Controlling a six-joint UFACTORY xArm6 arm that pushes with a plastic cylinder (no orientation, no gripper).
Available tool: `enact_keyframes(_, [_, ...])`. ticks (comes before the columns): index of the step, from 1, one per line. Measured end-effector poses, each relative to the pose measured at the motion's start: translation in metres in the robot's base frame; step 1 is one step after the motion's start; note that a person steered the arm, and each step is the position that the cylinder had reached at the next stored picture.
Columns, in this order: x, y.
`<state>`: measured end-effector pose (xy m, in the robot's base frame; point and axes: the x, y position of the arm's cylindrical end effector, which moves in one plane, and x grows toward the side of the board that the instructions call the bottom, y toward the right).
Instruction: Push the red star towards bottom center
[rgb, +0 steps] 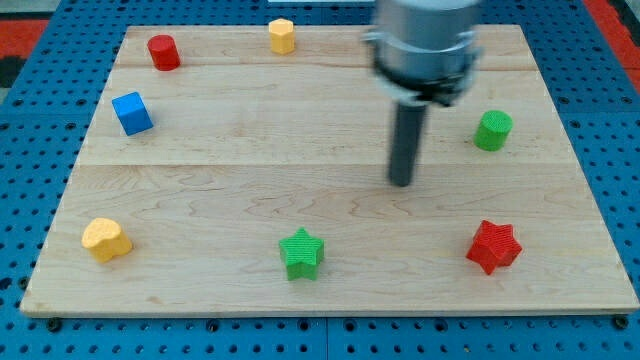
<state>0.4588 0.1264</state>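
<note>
The red star (494, 246) lies near the view's bottom right on the wooden board (230, 190). My tip (401, 183) is above and to the left of it, well apart, near the board's middle right. A green star (302, 253) sits at the bottom centre, left of the red star.
A green cylinder (493, 130) stands at the right. A yellow heart-like block (106, 239) lies at the bottom left. A blue cube (132, 113) is at the left, a red cylinder (164, 52) at the top left, a yellow hexagonal block (282, 35) at the top centre.
</note>
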Motion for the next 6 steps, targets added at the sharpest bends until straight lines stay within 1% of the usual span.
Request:
enact_keyframes(1, [0.013, 0.099])
enact_keyframes(2, [0.078, 0.131])
enact_keyframes(3, [0.115, 0.076])
enact_keyframes(4, [0.091, 0.010])
enact_keyframes(5, [0.066, 0.013])
enact_keyframes(6, [0.082, 0.055])
